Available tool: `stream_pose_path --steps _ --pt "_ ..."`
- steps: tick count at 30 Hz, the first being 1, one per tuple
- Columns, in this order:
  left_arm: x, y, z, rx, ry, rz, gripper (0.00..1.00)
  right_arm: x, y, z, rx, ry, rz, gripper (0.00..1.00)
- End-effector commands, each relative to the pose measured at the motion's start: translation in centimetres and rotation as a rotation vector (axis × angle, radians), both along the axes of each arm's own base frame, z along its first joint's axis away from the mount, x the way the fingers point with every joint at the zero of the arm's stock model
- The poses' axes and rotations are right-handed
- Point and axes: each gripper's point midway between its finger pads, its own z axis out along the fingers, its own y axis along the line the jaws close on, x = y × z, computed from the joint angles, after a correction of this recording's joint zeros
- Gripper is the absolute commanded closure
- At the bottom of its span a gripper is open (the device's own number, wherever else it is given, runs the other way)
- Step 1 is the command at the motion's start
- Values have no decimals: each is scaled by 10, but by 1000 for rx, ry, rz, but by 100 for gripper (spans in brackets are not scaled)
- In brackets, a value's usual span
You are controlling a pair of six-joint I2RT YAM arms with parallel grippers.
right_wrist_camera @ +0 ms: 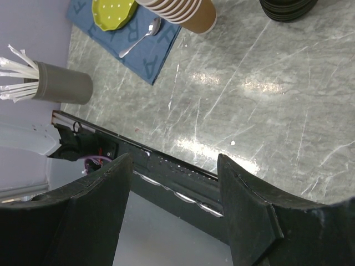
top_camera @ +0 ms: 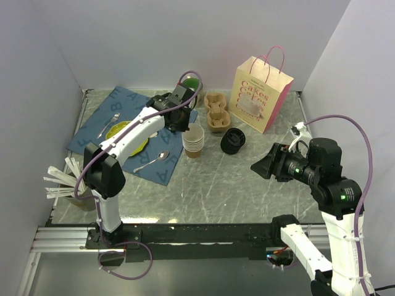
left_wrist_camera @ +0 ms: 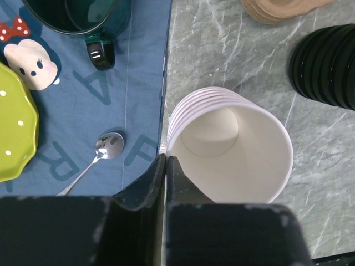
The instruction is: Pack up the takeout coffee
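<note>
Left gripper (left_wrist_camera: 165,159): closed, fingers pinching the rim of the top cup of the stack (left_wrist_camera: 233,144).
Right gripper (right_wrist_camera: 173,166): hanging wide open over the counter (right_wrist_camera: 266,111).

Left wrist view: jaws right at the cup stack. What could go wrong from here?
1. The left gripper has its jaws shut on the rim of the stack of lidless cups; descending would likely shove or tip it.
2. The cups are nested, so a pull may lift several.
3. No lidded cup shows in any view; the black lids sit apart, so nothing is ready to pack.
</note>
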Motion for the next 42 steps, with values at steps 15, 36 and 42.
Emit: stream_pose_path --steps 15,36,42 --pt "-1 -31 53 -193 -21 -25 99 6 0 2 -1 -17 -10 30" --pt "-10 -24 148 -386 -173 -25 99 8 2 10 21 1 -20 31" --pt "-55 -28 136 -444 -73 -119 99 7 2 8 29 9 -26 31"
